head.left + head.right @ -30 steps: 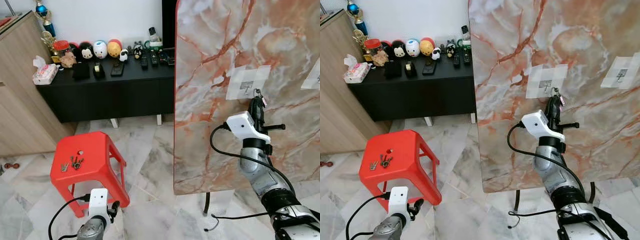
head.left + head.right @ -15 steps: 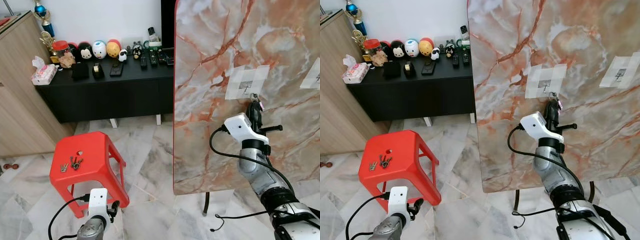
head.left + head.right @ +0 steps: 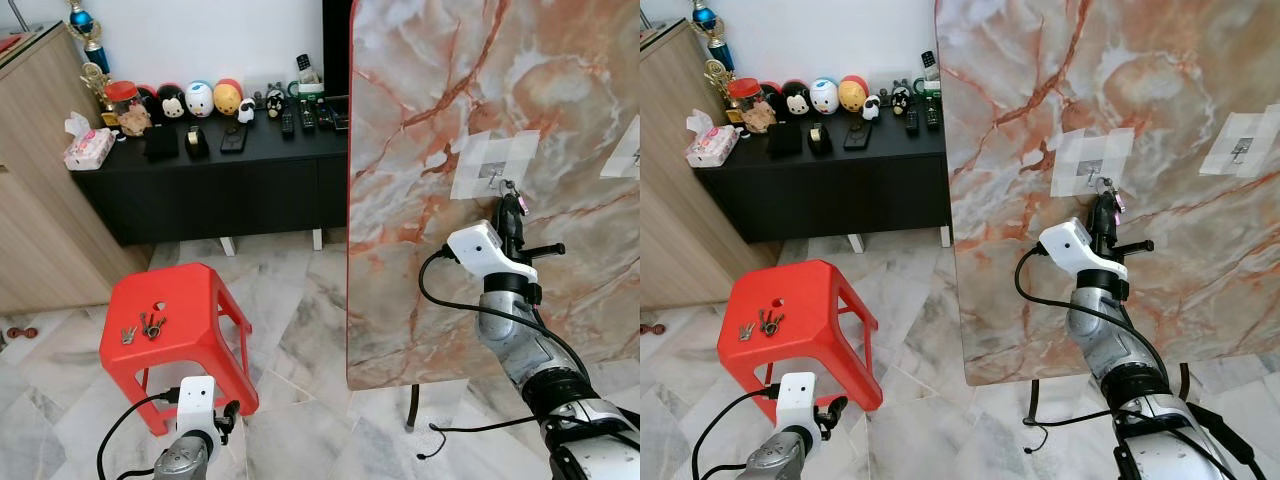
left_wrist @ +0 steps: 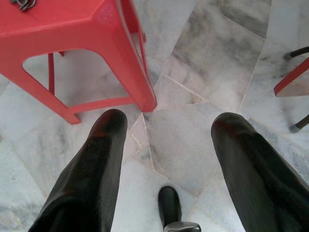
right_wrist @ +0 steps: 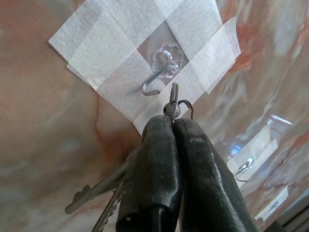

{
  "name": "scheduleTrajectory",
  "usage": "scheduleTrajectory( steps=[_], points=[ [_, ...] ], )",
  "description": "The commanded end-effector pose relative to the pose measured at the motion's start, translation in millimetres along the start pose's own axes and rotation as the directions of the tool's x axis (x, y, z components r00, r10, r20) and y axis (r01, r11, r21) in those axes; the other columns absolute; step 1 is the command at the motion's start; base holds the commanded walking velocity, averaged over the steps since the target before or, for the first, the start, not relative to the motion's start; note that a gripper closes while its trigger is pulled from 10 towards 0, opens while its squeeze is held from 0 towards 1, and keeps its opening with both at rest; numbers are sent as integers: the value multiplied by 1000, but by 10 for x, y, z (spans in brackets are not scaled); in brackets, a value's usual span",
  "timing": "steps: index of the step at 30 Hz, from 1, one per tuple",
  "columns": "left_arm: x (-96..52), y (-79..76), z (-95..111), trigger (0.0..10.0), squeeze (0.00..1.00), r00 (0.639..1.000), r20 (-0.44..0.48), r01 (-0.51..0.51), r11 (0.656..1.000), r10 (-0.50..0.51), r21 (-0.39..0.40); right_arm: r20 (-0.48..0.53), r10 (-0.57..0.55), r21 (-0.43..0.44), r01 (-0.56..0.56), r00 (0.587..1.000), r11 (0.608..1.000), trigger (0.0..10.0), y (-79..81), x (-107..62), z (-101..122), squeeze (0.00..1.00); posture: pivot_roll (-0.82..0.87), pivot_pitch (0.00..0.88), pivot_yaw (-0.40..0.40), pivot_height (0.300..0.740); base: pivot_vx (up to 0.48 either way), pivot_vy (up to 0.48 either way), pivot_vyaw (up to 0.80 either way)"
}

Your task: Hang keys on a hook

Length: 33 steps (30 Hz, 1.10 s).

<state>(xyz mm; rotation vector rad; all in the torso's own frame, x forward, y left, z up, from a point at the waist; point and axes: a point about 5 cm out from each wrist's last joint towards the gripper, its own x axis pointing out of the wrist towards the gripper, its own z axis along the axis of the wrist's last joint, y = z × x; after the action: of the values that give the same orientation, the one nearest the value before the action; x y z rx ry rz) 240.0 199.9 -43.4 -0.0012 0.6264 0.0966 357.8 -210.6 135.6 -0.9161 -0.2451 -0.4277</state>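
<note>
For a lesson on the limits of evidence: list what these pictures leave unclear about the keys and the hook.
- Right wrist view: the right gripper fingers cover most of the keys and their ring.
- Whether the ring touches the hook: cannot tell.
- Eye views: the keys on the red stool are too small to count.

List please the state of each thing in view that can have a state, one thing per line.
Right gripper: shut on keys, raised at the marble panel.
Keys: held, ring close to the hook, not yet hung.
Hook: taped on the marble panel, empty.
Second hook: taped, empty.
Left gripper: open, low over the floor.
Spare keys: lying on the red stool.
</note>
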Motion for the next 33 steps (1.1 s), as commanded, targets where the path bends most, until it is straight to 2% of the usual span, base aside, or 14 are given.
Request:
scheduleTrajectory(
  steps=[1,5,6,9,21,27,33],
  points=[
    [-1,-3,-10,10000,0,1000,-5,-1,1000,1,-17,12,-7,-3,7,1000,1000,10000,-30,67,50,0,-40,58,37,740,0,0,0],
    [-1,-3,-9,10000,0,1000,-4,0,1000,0,-17,17,8,-24,-7,1000,1000,10000,-23,75,55,0,-42,59,37,740,0,0,0],
    [-1,-4,-8,10000,0,1000,-3,0,1000,-1,-18,52,47,-83,-43,998,996,10000,10,81,87,0,-41,60,36,740,0,0,0],
    [0,-7,-6,10000,0,1000,-2,2,1000,-2,-20,74,67,-115,-58,995,992,10000,33,79,114,0,-41,59,37,740,0,0,0],
    [1,-13,-4,10000,0,1000,-1,2,1000,-2,-24,57,76,-134,-68,995,989,10000,44,90,107,0,-42,61,34,740,0,0,0],
    [1,-14,-4,10000,0,1000,-1,2,1000,-2,-25,14,89,-165,-86,996,983,10000,49,85,51,0,-41,62,34,740,0,0,0],
    [0,-12,-6,10000,0,1000,-1,0,1000,0,-24,23,103,-152,-99,994,983,10000,72,68,67,0,-41,62,35,740,0,0,0]
  ],
)
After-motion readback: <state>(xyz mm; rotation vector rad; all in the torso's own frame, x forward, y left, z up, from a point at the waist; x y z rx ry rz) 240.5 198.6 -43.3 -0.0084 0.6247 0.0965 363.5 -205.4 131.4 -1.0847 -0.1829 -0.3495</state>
